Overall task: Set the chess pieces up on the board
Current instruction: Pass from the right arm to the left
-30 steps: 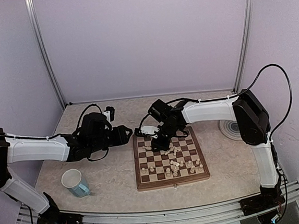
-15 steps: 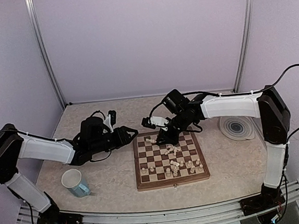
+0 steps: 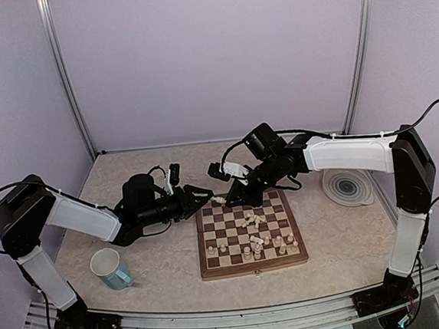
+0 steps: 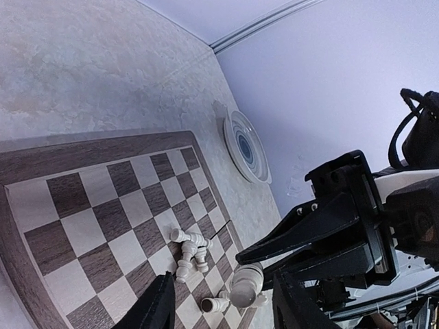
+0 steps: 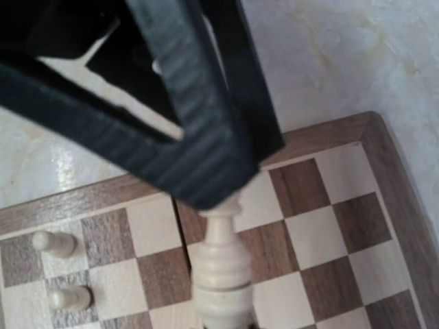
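Right tool (image 5: 221, 195) — tight on chess piece (image 5: 221, 269)

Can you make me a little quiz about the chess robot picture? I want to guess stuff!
1. True or false: the mug stands off the board.
2. The right gripper is shut on: A the mug, B a piece, C nothing.
3. Fill in: seen from above, the plate lies to the board's ____.
Key: 1 true; 2 B; 3 right.
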### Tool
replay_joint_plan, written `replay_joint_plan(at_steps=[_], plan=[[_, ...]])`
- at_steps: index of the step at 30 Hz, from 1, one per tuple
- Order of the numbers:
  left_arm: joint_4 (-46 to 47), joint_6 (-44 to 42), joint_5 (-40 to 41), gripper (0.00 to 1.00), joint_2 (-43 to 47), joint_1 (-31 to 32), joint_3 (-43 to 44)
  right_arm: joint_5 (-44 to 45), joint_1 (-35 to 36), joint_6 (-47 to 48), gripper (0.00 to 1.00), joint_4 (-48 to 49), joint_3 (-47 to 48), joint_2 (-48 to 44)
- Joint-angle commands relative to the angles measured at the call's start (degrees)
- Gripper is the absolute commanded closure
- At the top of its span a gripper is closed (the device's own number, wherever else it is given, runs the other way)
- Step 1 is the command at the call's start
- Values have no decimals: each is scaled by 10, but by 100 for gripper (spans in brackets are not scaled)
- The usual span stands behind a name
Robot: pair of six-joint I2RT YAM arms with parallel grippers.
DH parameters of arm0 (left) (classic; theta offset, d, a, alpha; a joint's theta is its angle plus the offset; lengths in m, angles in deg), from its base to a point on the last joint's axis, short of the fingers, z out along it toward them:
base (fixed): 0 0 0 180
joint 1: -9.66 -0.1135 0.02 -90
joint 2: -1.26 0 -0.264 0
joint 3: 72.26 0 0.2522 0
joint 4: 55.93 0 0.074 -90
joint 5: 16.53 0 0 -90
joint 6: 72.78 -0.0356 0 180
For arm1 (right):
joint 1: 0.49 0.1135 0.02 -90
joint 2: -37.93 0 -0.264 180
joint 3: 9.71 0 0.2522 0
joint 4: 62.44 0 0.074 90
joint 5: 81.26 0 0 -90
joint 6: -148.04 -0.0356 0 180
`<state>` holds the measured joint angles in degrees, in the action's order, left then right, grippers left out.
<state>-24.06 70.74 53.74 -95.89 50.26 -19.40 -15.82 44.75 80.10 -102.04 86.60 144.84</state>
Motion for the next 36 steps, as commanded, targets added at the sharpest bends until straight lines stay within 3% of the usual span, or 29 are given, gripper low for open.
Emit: replay_joint_plan(at_steps=[1,9,17,22,26,30,36], plan=[[35,11,-23,53,-11,4,8,-15,-1,5,100,6,-4,-8],[38,12,-34,68,-25,6,17,-17,-1,6,100,4,-4,-5],[23,-11,-33,92,-14,4,22,3,-4,17,100,0,-22,-11],[-116,-116,17,95,35,12,58,10,-31,37,100,16,-85,-47],[-278,-228,74,95,47,46,119,12,-70,47,100,40,-143,-90],[-412,-331,143,95,31,101,194,39,-91,62,100,82,-207,-146],[-576,-473,240,95,-16,162,293,60,-128,68,100,104,-216,-180]])
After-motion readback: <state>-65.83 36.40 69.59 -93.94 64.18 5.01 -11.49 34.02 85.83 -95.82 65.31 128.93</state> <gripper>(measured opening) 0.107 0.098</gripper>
